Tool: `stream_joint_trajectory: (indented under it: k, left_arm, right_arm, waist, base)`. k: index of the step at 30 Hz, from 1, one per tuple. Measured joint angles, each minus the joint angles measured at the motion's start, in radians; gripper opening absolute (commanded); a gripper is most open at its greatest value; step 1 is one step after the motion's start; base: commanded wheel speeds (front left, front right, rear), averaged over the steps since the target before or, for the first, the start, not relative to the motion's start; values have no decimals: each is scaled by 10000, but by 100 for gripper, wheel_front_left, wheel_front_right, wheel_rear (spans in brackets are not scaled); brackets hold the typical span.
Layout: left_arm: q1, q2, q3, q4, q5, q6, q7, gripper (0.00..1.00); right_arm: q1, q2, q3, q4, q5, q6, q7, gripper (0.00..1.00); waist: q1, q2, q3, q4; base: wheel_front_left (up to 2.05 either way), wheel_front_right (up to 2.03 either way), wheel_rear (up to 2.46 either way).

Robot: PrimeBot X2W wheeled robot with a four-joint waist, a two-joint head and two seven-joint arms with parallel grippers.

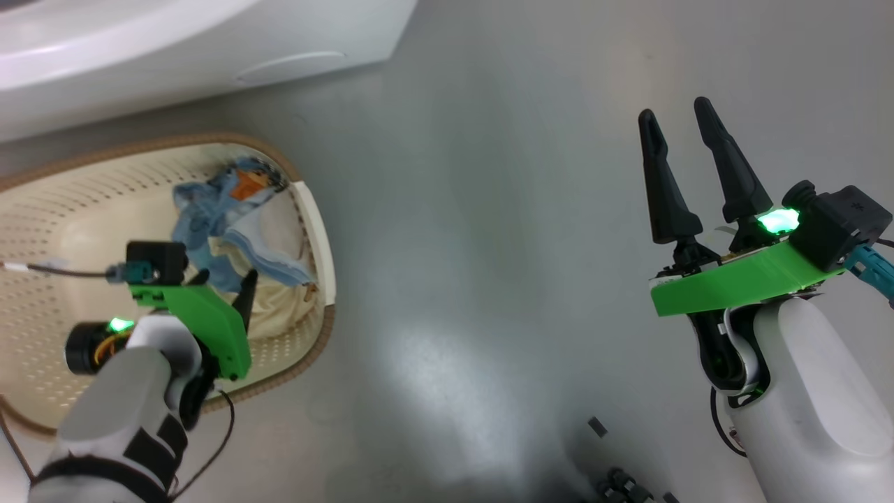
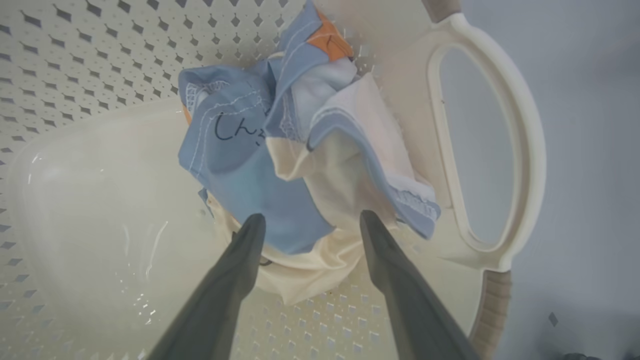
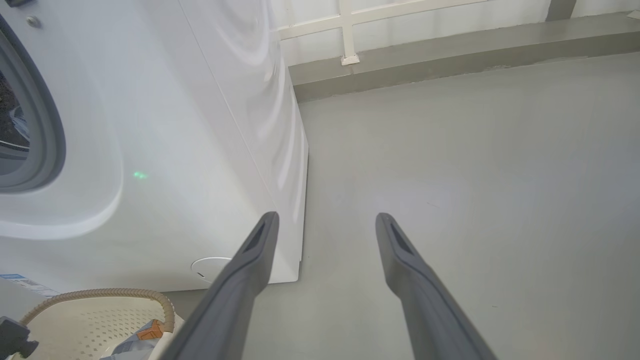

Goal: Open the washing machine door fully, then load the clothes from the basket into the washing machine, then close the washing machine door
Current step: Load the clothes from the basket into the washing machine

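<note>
The cream perforated basket (image 1: 70, 209) with a brown rim stands on the floor at the left, just in front of the white washing machine (image 1: 174, 42). The clothes (image 1: 230, 209), a light blue and cream bundle with an orange print, lie against its right end. My left gripper (image 1: 223, 290) reaches down into the basket and is open. In the left wrist view its fingertips straddle the near edge of the clothes (image 2: 250, 165); whether they touch is unclear. My right gripper (image 1: 674, 110) hangs open and empty over bare floor. The washing machine door is out of view.
The right wrist view shows the washing machine (image 3: 175, 125) front with its grey gasket (image 3: 47, 125) and round hatch (image 3: 210, 267), and the basket rim (image 3: 100, 292) below. Grey floor (image 3: 475, 175) stretches right to a low kerb (image 3: 450, 50). Dark parts of my base (image 1: 614, 482) sit low.
</note>
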Motion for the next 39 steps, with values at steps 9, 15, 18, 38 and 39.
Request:
stream_joint_trajectory:
  k: [9,15,18,38,39]
  left_arm:
    - [-1173,107,-439,625,-535,0,650,100]
    - [-1784,205,-548,1281,-688,0,1246,100]
    - [-2026,244,-606,1471,-853,0,1384,100]
    - [-2495,351,-748,2157,-1012,261,1406,0]
    - [-2469,313,-727,2157,-1022,259,1300,0]
  right_arm:
    - [-235,257,117,-92,-4,0,0,100]
    - [-466,407,305,-111,-13,0,0,100]
    - [-468,428,318,-121,-13,0,0,100]
    - [-468,529,360,-94,-48,0,0,100]
    - [-468,529,362,-88,-65,0,0,100]
  waist:
    - [0,0,856,-433]
    - [0,0,1264,-742]
    - [0,0,1437,-900]
    - [0,0,1638,-1228]
    - [-1,0,1576,-1204]
  base:
    - [0,0,0]
    - [0,0,0]
    - [0,0,0]
    - [0,0,0]
    - [0,0,0]
